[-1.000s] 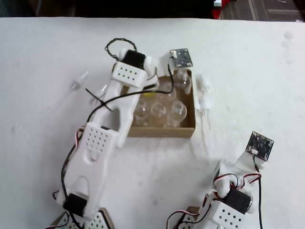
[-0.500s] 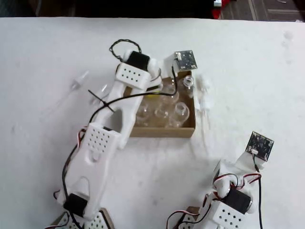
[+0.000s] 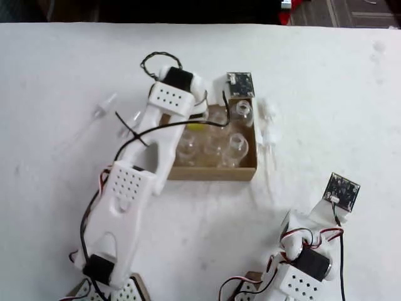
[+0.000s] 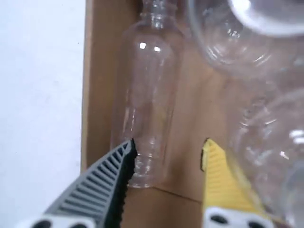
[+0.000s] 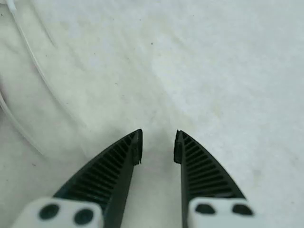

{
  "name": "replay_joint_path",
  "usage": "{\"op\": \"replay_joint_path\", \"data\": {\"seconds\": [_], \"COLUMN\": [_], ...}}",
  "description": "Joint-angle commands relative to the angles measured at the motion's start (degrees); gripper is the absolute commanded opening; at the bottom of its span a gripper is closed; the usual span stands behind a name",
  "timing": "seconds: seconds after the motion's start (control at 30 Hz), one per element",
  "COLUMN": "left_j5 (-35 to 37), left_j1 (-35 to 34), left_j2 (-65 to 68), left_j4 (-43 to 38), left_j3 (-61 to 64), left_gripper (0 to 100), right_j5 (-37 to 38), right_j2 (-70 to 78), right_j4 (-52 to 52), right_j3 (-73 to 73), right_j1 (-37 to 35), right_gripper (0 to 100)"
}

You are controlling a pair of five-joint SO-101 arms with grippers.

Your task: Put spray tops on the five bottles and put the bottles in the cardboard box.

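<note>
Spreading across the high view, the white desk (image 3: 326, 81) carries everything. The white left arm (image 3: 135, 182) stretches from the desk's 7 o'clock edge toward 12 o'clock, with its wrist over the 10 o'clock corner of the shallow brown cardboard box (image 3: 213, 172). That box sits a little to the 12 o'clock side of the desk's middle. The white right arm (image 3: 307, 251) is folded at 5 o'clock, well apart from the box.

Inside the box, clear plastic bottles (image 3: 235, 145) are packed close together, showing from above as rounded shapes. In the left wrist view, one clear slender bottle (image 4: 147, 95) lies flat on the box floor, just beside a side wall. The left jaws, one grey and one yellow, stand apart around that bottle's lower end. The grey tip is at the bottle's edge and the yellow tip is clear of it.

The right jaws, both black, are narrowly apart over bare desk and hold nothing.

Small pale spray tops lie loose on the desk. One (image 3: 105, 105) is at 9 o'clock from the box, beyond the left arm. Others (image 3: 269, 122) are just beside the box's 3 o'clock wall.
</note>
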Motion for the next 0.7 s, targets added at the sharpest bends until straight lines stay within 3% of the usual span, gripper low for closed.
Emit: {"op": "replay_joint_path", "data": {"seconds": [0.0,0.47,0.67], "left_j5": [-0.88,-5.8,-10.55], "left_j1": [-1.8,-1.8,-1.8], "left_j2": [-4.09,-4.09,-4.26], "left_j4": [-0.7,-0.62,3.52], "left_j3": [1.14,7.38,6.86], "left_gripper": [24,24,24], "right_j5": [0.7,0.7,0.7], "right_j2": [0.13,0.13,0.13], "right_j4": [0.31,0.31,0.31], "right_j3": [0.53,0.53,0.53], "right_j1": [-0.31,-0.31,-0.31], "right_gripper": [9.1,9.1,9.1]}}
